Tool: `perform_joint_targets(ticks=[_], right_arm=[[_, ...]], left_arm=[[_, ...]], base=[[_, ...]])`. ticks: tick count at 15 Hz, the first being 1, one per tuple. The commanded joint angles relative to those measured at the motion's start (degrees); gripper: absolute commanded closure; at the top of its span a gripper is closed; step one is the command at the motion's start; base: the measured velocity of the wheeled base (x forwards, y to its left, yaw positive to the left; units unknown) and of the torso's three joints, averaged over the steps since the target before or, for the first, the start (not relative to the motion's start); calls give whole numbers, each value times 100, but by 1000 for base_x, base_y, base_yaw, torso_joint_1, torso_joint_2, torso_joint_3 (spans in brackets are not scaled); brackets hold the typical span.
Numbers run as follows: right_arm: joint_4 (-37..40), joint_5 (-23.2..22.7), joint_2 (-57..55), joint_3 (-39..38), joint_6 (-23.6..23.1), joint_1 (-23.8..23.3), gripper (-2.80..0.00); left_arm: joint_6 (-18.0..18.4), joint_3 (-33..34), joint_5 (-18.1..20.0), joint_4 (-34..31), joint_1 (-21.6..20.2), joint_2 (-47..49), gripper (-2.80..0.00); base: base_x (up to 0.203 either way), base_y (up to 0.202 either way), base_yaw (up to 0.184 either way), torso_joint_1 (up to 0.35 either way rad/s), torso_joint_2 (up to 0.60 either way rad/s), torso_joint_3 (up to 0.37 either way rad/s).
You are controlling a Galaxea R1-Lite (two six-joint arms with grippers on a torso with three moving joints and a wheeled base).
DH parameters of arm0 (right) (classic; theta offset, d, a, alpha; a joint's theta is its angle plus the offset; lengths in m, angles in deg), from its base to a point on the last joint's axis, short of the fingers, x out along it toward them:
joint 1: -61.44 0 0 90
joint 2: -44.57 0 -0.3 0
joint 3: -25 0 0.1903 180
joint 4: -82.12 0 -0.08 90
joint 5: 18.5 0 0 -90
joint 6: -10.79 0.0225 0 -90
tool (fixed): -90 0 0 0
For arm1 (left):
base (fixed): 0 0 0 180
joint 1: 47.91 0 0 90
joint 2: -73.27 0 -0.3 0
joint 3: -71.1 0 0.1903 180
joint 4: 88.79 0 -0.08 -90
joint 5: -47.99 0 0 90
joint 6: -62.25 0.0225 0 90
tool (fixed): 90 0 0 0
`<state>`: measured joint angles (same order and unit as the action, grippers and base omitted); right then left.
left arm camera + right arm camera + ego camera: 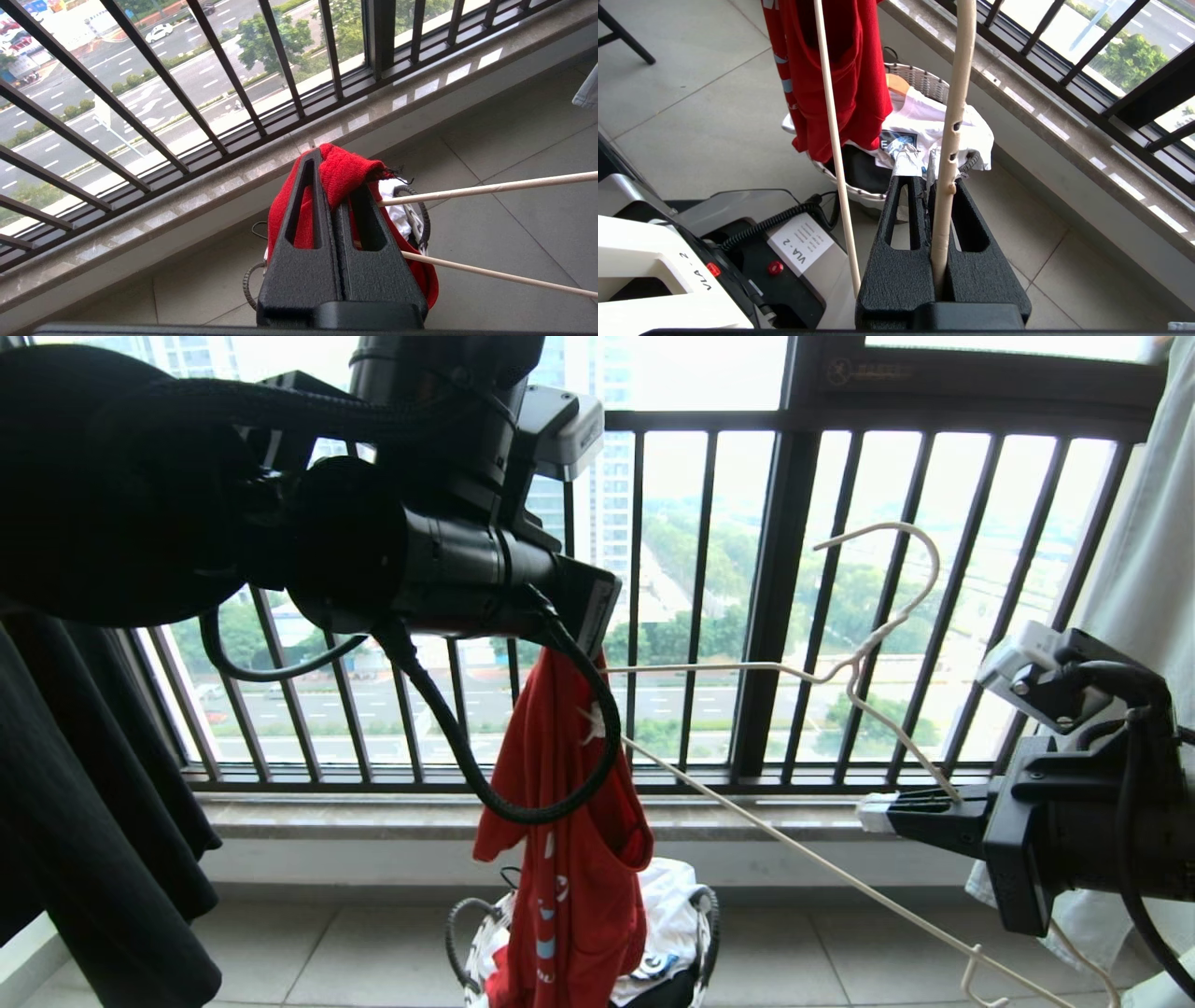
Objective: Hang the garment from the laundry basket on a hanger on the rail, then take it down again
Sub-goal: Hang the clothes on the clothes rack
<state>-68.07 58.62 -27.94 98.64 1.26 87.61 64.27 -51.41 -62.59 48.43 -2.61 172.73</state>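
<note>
Two jobs are still left. The left gripper pinches the red garment in the middle of the frame, above the laundry basket. The right gripper squeezes the hanger at right. The shirt looks only partly on; no rail shows.

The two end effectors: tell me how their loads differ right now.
The left end effector pinches the soft red garment, which hangs limp above the laundry basket; the right end effector clamps the stiff cream hanger, held tilted. Both are shut on their loads.
</note>
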Motion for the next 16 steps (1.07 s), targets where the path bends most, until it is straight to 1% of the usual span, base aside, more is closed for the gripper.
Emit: perform_joint_targets(ticks=[1,3,5,9,13,14,16], right_arm=[[-3,-5,-131,0,-5,2,0],[-17,-5,-198,9,21,2,0],[-119,-5,-228,18,129,2,0],[-463,-4,-326,26,248,-28,0],[-1105,66,-1015,32,266,204,0],[-1249,180,-1133,133,252,215,0],[-1292,244,-1320,435,242,221,0]], left_arm=[[-36,1,-16,-17,118,-60,0],[-204,1,-11,-26,316,-115,0],[-237,6,-12,-27,436,-78,0],[-231,-8,-14,-9,436,-76,0],[-233,-249,-16,-36,392,-72,0],[-236,-355,-16,-40,392,-56,0],[-300,-463,-46,-36,441,-56,0]], base=[[0,0,0,0,0,0],[0,0,0,0,0,0],[0,0,0,0,0,0],[0,0,0,0,0,0],[0,0,0,0,0,0],[0,0,0,0,0,0],[0,0,0,0,0,0]])
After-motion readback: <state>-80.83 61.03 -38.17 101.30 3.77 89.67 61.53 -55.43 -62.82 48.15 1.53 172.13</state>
